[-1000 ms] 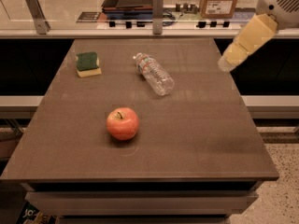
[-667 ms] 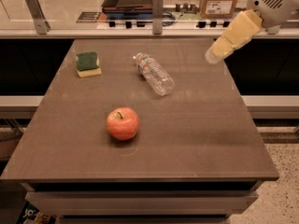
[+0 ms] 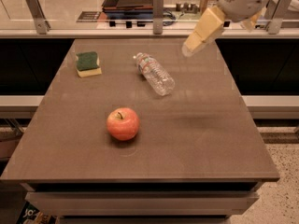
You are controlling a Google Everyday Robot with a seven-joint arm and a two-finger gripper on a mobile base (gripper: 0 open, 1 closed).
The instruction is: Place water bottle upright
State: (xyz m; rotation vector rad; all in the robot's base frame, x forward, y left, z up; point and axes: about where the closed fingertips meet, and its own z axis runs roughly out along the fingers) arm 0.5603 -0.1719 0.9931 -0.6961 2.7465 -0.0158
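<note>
The water bottle [image 3: 154,73], clear ribbed plastic with a white cap, lies on its side on the brown table [image 3: 201,139], cap toward the far left, base toward the near right. My gripper [image 3: 192,45] hangs in the air at the upper right, above the table's far edge, to the right of the bottle and apart from it. It holds nothing that I can see.
A red apple [image 3: 123,123] sits near the middle front of the table. A green and yellow sponge [image 3: 88,63] lies at the far left. A counter with a glass rail and metal posts [image 3: 158,6] runs behind the table.
My gripper and arm have moved left and slightly up, from the table's right edge toward the bottle. The bottle, apple and sponge have not moved.
</note>
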